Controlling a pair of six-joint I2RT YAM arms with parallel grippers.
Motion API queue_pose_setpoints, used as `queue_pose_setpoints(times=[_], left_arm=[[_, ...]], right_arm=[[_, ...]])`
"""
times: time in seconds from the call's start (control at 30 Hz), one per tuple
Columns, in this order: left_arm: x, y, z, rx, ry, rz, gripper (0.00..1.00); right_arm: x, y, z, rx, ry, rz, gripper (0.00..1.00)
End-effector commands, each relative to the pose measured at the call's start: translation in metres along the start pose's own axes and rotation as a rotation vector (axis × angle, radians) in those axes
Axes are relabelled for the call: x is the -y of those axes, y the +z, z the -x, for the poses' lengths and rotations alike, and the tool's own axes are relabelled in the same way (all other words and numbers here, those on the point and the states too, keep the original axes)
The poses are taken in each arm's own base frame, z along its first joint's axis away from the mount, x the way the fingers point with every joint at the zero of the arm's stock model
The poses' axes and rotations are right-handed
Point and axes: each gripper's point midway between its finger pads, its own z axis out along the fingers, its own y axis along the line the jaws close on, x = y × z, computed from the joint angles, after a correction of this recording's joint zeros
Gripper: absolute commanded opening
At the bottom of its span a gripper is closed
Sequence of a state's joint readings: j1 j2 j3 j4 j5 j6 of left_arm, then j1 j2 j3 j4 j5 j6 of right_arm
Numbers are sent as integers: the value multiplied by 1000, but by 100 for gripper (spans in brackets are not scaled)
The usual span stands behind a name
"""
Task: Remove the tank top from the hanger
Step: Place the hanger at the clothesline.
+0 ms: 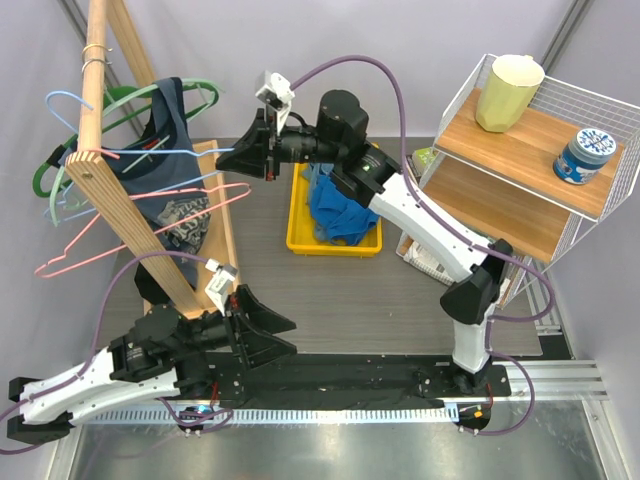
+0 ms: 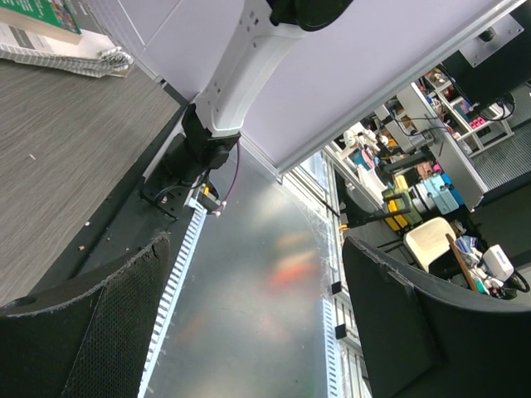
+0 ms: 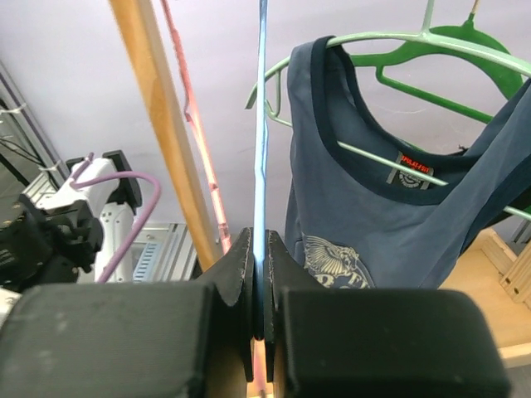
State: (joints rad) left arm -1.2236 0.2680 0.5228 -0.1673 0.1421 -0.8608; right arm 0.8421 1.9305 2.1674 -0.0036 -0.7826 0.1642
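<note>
Jutting out to the left of the slanted wooden rack [image 1: 130,215], a dark green hanger [image 1: 45,178] and a pink hanger [image 1: 75,255] hang from its rail. Just right of the rack's post hangs the dark blue tank top [image 1: 172,190], on a pale green hanger [image 1: 195,86]. The right wrist view shows its neckline [image 3: 373,224] looped over that hanger's arms [image 3: 390,37], with both shoulder straps on it. Below the rack's foot, at the near edge of the bench [image 1: 380,300], the left arm [image 1: 120,360] lies low. The left jaws stand wide apart with nothing between them, well clear of the rack, and the fingers [image 2: 116,332] frame the metal floor beyond the bench edge in the left wrist view. To the right of the rack, at the height of the tank top, the right arm [image 1: 420,215] reaches across. The right jaws are closed on the thin wire of a light blue hanger [image 3: 262,124], beside the tank top and not touching the cloth. Farther right of the rack, a yellow bin [image 1: 300,245] sits on the bench under that arm, holding blue cloth [image 1: 335,205]. Farthest from the rack stands a wire shelf [image 1: 500,130], which carries a cream cup [image 1: 510,92] and a blue tin [image 1: 588,155].
</note>
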Motion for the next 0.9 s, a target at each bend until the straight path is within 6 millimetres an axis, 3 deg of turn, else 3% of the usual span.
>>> queue_pose_setpoints(times=[0.0,0.13,0.57,0.87], left_arm=[[5,3,7,34,5,-24,85],[5,5,8,31,20,-19,85],[3,6,6,24,17,-11,85],[1,4,6,26,18,-4,85]], right_arm=[[-32,-22,58,106,-120,26,1],[-39,-24,50,82,-85,57,1],[-29,-29,16,4,-31,46,1],[-42,-39,0,-59,-10,98,1]])
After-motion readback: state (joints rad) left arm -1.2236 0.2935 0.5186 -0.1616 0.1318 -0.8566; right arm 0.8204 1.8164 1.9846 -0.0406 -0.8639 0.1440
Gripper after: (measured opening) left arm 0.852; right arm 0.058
